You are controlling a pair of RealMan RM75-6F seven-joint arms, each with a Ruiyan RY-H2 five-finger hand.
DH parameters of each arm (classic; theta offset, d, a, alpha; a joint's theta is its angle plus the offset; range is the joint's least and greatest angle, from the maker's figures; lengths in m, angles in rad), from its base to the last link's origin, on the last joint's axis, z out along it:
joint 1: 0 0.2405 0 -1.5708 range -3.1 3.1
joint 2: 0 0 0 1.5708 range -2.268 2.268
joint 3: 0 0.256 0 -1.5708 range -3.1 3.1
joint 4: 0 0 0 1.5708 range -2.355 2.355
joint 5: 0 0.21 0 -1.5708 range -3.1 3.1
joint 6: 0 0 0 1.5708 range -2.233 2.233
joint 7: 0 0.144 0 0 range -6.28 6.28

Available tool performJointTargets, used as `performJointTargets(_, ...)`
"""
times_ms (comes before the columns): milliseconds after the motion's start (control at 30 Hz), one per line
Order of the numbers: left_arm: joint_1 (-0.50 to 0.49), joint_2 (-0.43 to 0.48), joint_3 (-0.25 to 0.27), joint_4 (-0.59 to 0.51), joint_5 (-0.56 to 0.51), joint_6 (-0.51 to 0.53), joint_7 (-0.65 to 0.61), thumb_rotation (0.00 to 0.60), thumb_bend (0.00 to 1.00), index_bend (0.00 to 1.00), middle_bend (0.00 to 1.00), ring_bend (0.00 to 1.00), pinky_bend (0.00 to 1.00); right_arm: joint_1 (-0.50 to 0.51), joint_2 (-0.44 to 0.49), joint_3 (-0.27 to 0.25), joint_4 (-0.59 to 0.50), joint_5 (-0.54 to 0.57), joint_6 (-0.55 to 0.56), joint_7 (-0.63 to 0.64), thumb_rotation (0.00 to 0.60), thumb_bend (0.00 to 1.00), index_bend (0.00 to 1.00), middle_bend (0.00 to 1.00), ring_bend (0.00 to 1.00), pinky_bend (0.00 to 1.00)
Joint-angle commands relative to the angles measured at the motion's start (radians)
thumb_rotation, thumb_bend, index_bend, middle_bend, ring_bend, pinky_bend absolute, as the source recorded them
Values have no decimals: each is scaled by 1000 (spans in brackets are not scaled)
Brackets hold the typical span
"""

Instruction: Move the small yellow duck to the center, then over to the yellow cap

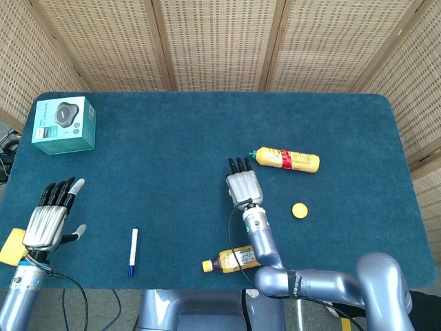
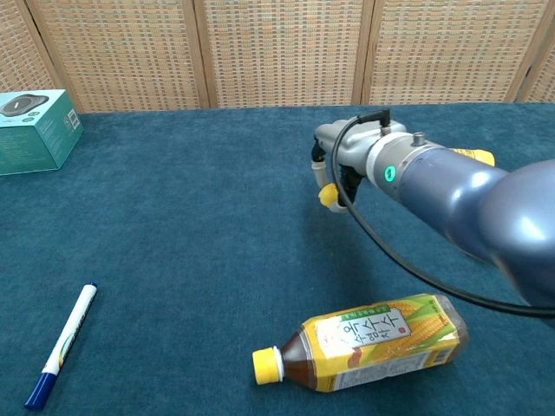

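Nearest lay one tea bottle point(image 2: 373, 341) and one pen point(image 2: 61, 344), and the left hand point(image 1: 47, 219) hovered at the table edge with its fingers apart, holding nothing. Further in, the right hand point(image 2: 340, 165) pointed away with fingers curled down around the small yellow duck point(image 2: 328, 195), gripping it near the table center. Beyond were one yellow cap point(image 1: 299, 210), one yellow bottle point(image 1: 285, 159) and one teal box point(image 1: 63, 125).

A small yellow duck point(image 2: 328, 194), pinched beneath the right hand point(image 2: 340, 163), hangs clear of the counter; the round yellow cap point(image 1: 299, 210) lies flat toward the right edge.
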Motion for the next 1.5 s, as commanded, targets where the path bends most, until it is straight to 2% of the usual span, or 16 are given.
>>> performJointTargets(33,2,1,0,-4,5,5,3,600,259,0,0,0,0,-36,48,-22,-36,12,23,5,600,274,540,45,0,0)
performJointTargets(500,29,21,12,-52,72,62,17,600,258,0,0,0,0,-178,244,-131,-210,-27,73,90,600,275,544,45,0,0)
performJointTargets(733,39,24,18,-63,101,79,24,600,260,0,0,0,0,-224,308,-160,-250,-39,76,138,600,275,544,45,0,0)
performJointTargets(1000,46,24,18,-69,112,86,33,600,259,0,0,0,0,-256,335,-185,-233,-45,48,187,600,273,544,46,0,0)
performJointTargets(1500,50,17,14,-71,113,80,55,600,260,0,0,0,0,-269,302,-201,-139,-34,-16,231,600,267,544,45,0,0)
